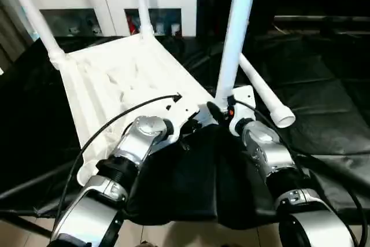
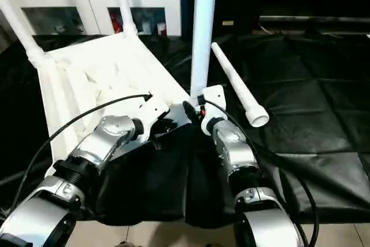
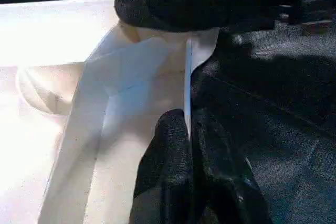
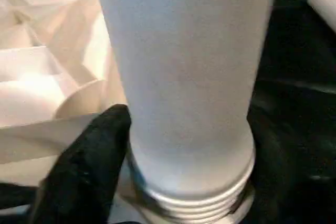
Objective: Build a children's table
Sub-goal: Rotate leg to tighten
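Observation:
The children's table top (image 1: 115, 79) lies upside down on black cloth, ribbed underside up. Two white legs (image 1: 34, 15) (image 1: 141, 4) stand in its far corners. A third leg (image 1: 237, 27) stands upright at the near right corner, and my right gripper (image 1: 222, 111) is shut on its lower end, one finger on each side. In the right wrist view the leg's threaded end (image 4: 194, 203) shows just below the black fingers (image 4: 89, 156). My left gripper (image 1: 184, 128) is shut on the top's thin near rim (image 3: 187, 77), close to that same corner.
A loose white leg (image 1: 263, 93) lies on the black mat (image 1: 324, 85) to the right of the top, its wide end toward me. A white glass-door cabinet (image 1: 115, 4) stands behind the table. A black cable (image 1: 115, 122) arcs over my left forearm.

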Controlling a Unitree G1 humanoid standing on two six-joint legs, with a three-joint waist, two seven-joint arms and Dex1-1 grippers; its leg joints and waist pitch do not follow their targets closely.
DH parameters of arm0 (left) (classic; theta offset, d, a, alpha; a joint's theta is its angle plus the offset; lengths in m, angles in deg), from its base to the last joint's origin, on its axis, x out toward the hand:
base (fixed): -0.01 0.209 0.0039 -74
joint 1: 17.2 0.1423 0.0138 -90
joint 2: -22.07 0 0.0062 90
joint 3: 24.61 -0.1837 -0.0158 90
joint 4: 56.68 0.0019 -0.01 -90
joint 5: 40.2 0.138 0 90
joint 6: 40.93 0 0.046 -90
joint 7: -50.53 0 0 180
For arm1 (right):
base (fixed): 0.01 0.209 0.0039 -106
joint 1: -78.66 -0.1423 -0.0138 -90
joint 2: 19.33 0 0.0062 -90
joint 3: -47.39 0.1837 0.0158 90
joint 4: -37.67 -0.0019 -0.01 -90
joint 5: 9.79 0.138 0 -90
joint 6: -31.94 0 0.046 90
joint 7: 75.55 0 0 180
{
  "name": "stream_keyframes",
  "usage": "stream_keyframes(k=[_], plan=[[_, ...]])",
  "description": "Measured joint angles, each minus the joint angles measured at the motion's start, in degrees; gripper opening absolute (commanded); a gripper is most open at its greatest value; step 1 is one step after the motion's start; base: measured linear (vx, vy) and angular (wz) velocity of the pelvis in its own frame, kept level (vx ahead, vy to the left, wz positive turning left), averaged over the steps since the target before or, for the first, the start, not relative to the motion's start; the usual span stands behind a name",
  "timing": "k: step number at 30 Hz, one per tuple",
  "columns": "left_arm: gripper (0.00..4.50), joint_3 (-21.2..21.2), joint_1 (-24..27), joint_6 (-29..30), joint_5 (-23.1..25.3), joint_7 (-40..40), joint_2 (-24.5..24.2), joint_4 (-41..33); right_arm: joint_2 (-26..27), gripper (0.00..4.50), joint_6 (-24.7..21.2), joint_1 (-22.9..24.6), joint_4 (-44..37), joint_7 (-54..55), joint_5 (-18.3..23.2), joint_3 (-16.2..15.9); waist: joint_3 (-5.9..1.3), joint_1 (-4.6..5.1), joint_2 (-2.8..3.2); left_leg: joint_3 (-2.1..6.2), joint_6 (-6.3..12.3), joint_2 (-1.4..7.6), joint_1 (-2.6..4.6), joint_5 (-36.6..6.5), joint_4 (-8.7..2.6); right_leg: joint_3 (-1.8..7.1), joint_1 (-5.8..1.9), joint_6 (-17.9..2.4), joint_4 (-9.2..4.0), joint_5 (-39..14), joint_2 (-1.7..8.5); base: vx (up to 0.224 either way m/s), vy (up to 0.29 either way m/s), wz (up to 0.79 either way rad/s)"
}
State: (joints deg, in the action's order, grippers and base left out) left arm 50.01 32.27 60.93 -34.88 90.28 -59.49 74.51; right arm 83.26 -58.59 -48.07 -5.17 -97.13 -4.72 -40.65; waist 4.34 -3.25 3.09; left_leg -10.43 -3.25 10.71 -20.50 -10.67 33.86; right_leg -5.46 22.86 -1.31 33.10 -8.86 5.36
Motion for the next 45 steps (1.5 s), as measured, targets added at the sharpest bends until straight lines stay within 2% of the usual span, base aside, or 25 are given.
stream_keyframes(k=[4,9,10,14,16,20,21,28,30,36,40,45], plan=[[0.00,0.0,2.3,-2.0,-0.8,5.3,-3.8,-2.8,-3.6,3.54,0.1,2.2,-2.9,-10.4,0.0,-2.7,0.00,0.27,0.00,0.03,0.00,0.03,-0.15,0.0,-0.19,-0.04,0.06,0.0,0.04,0.0,-0.06,0.000,0.000,0.00],[0.00,-0.3,6.1,-4.4,-2.3,13.8,-9.3,-8.4,-9.1,3.54,0.8,5.4,-8.3,-23.8,0.0,-7.1,0.01,0.03,-0.01,0.04,0.02,0.19,-0.17,0.0,-0.41,-0.16,0.33,0.1,0.08,0.0,-0.16,0.000,0.000,0.00],[0.00,-0.5,6.9,-5.0,-2.6,15.7,-10.6,-9.6,-10.5,3.54,0.8,5.6,-9.1,-26.3,0.0,-7.8,0.01,0.04,-0.02,0.04,0.02,0.20,-0.45,0.0,-0.41,-0.16,0.37,0.0,0.09,0.0,-0.16,0.000,0.000,0.00],[0.00,-1.4,9.6,-6.8,-4.1,21.7,-14.4,-14.1,-13.4,3.54,1.2,6.0,-12.0,-34.1,0.1,-9.9,0.01,-0.25,-0.02,-0.01,0.35,0.18,-0.76,0.1,-0.30,-0.14,0.84,0.0,0.09,0.0,-0.13,0.000,0.000,0.00],[0.00,-1.4,10.5,-7.4,-4.7,23.9,-15.6,-15.4,-14.0,3.54,1.1,6.3,-13.3,-37.0,0.5,-10.5,0.02,-0.54,-0.05,-0.01,0.37,0.18,-1.00,0.1,-0.22,-0.14,1.09,0.0,0.15,0.0,-0.12,0.000,0.000,0.00],[0.00,-1.4,11.4,-7.6,-5.5,25.6,-16.7,-16.4,-14.5,3.54,1.0,6.8,-13.5,-39.8,1.7,-11.0,0.08,-0.55,-0.14,-0.01,0.38,0.19,-1.04,0.1,-0.03,-0.12,1.14,0.0,0.32,0.0,-0.10,0.000,0.000,0.00],[0.00,-1.4,11.4,-7.6,-5.5,25.7,-16.8,-16.4,-14.6,3.30,1.0,6.8,-13.5,-40.1,1.7,-11.1,0.10,-0.51,-0.17,-0.01,0.37,0.20,-1.01,0.1,0.01,-0.11,1.13,0.0,0.36,0.0,-0.10,0.000,0.000,0.00],[0.00,-1.4,12.0,-6.9,-5.6,25.7,-17.0,-17.3,-14.6,2.82,0.6,7.3,-14.0,-41.1,2.2,-11.3,0.09,-0.38,-0.41,-0.04,0.31,0.20,-0.91,0.1,0.03,-0.05,1.10,-0.1,0.46,0.0,-0.10,0.000,0.000,0.00],[0.00,-1.3,11.9,-6.4,-5.4,24.4,-16.0,-17.2,-13.6,2.80,0.3,7.5,-13.9,-39.3,2.0,-11.0,0.08,-0.34,-0.42,-0.09,0.33,0.20,-0.88,0.1,0.03,0.00,1.08,-0.1,0.46,0.0,-0.09,0.000,0.000,0.00],[0.00,-1.1,7.9,-4.5,-2.4,14.7,-10.5,-11.3,-8.9,2.74,-0.6,5.2,-8.6,-22.5,0.2,-7.8,0.06,0.09,-0.42,-0.17,0.01,0.17,-0.39,0.0,0.06,0.07,0.68,0.1,0.47,-0.1,-0.07,0.000,0.000,0.00],[0.00,-0.9,3.4,-1.9,-0.3,6.1,-4.4,-5.0,-3.8,2.74,-1.7,3.1,-4.5,-7.6,-1.0,-4.2,0.05,0.16,-0.40,-0.16,0.00,0.11,-0.01,0.0,0.01,0.07,0.27,0.1,0.31,-0.1,-0.03,0.000,0.000,0.00],[0.00,-0.1,0.8,-0.5,0.8,-0.2,0.4,-0.6,-1.0,2.74,-1.6,0.6,-0.6,2.2,-1.3,-2.0,-0.03,0.04,-0.28,-0.12,0.02,-0.05,0.05,0.0,-0.02,0.11,-0.05,0.1,-0.07,-0.1,0.04,0.000,0.000,0.00]])
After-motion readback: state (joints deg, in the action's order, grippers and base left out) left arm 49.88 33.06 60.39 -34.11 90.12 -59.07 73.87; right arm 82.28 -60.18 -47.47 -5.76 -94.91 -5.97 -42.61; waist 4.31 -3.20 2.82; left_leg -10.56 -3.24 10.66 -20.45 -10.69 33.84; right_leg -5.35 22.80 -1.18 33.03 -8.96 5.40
